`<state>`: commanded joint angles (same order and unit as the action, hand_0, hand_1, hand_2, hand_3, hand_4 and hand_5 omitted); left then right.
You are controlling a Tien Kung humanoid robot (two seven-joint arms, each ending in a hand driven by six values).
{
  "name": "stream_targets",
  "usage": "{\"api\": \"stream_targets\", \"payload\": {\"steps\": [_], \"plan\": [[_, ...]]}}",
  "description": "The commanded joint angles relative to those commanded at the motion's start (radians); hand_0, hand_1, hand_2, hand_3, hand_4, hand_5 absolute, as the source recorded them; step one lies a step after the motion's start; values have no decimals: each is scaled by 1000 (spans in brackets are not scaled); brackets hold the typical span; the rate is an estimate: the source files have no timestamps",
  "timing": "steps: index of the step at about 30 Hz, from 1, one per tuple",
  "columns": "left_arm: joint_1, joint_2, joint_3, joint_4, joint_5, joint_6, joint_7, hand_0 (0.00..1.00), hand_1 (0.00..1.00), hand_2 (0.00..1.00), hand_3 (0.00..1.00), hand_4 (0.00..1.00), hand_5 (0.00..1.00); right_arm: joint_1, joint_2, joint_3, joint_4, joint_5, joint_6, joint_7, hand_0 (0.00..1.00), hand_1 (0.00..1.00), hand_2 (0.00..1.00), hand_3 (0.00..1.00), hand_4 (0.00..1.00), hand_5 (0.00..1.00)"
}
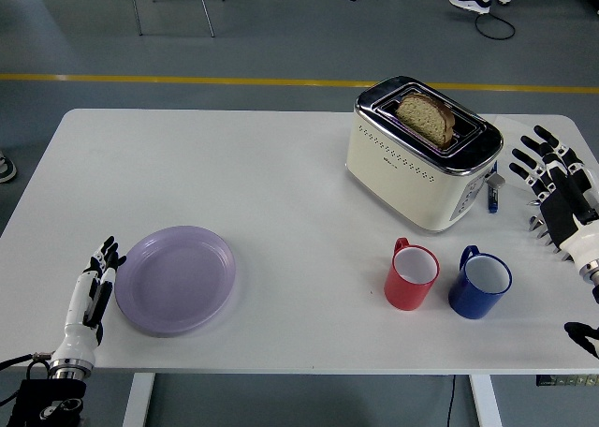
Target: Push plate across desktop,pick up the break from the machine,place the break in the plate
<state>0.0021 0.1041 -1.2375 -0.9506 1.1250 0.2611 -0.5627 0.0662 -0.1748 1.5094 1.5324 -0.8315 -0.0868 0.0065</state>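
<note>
- One lilac plastic plate (176, 279) lies near the table's front-left corner, flat on the white table (262, 184), well apart from the toaster.
- The left hand (96, 289) stands edge-on against the plate's left rim, fingers straight and together, gripping nothing; it appears to touch the rim or sit just beside it.
- This reads as the first step, the push: the flat hand is set as a paddle to slide the plate rightward toward the middle of the table.
- The slice of bread (427, 117) sits upright in the slot of the cream and chrome toaster (419, 165), its top crust standing above the slot, untouched.
- The right hand (555, 193) hovers just right of the toaster with fingers spread wide, holding nothing, well short of the bread.
- A red mug (412, 273) and a blue mug (479, 282) stand side by side in front of the toaster, both seemingly empty, lying between the plate and the right arm's side.
- The next move, as I judge it, calls for a steady sideways push low on the rim so the plate slides and does not tip or spin, stopping short of the red mug.
- After that the right hand must come over the slot and pinch the crust from above.
</note>
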Motion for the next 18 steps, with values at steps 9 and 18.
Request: {"api": "stream_targets", "payload": {"steps": [9,18], "plan": [[10,0,40,-20,-35,-4,-3,757,816,943,921,567,998,0,2,1,1,-1,0,0,843,783,815,826,514,428],[7,3,77,-36,-68,-6,-7,743,806,937,919,564,998,6,3,-2,1,-1,0,0,843,782,814,826,514,426]]}}
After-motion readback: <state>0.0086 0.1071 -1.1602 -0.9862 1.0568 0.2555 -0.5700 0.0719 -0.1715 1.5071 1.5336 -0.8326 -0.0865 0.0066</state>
